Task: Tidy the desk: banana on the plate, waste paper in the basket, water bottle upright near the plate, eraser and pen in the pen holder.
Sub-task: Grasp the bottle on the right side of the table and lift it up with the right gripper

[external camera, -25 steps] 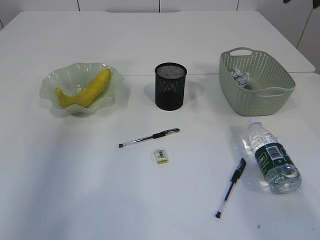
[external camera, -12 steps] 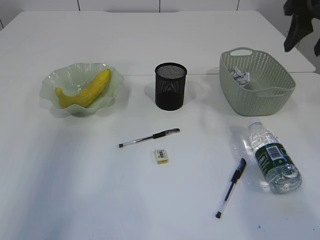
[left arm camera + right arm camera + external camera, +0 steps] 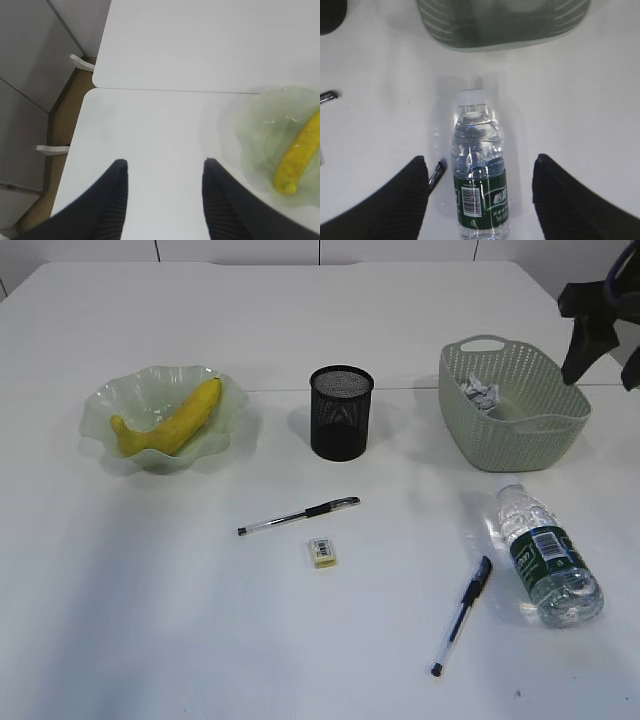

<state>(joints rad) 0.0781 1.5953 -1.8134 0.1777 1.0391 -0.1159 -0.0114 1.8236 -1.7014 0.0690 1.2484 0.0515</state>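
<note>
The banana (image 3: 170,418) lies on the pale green glass plate (image 3: 98,405). A crumpled waste paper (image 3: 481,393) rests inside the green basket (image 3: 530,430). The water bottle (image 3: 548,558) lies on its side, cap toward the basket. A black pen (image 3: 298,516), a yellowish eraser (image 3: 322,552) and a blue pen (image 3: 461,614) lie on the table; the black mesh pen holder (image 3: 341,412) stands behind them. My right gripper (image 3: 601,370) hangs open high at the far right; in its wrist view it (image 3: 479,161) is above the bottle (image 3: 480,180). My left gripper (image 3: 165,167) is open and empty, left of the plate (image 3: 250,125).
The table's left edge and the floor (image 3: 60,125) show in the left wrist view. The basket (image 3: 505,25) stands just beyond the bottle's cap. The blue pen's end (image 3: 436,174) lies close beside the bottle.
My right gripper has come into the exterior view at the top right and dropped lower, beside the basket. The objects on the table have not moved.
</note>
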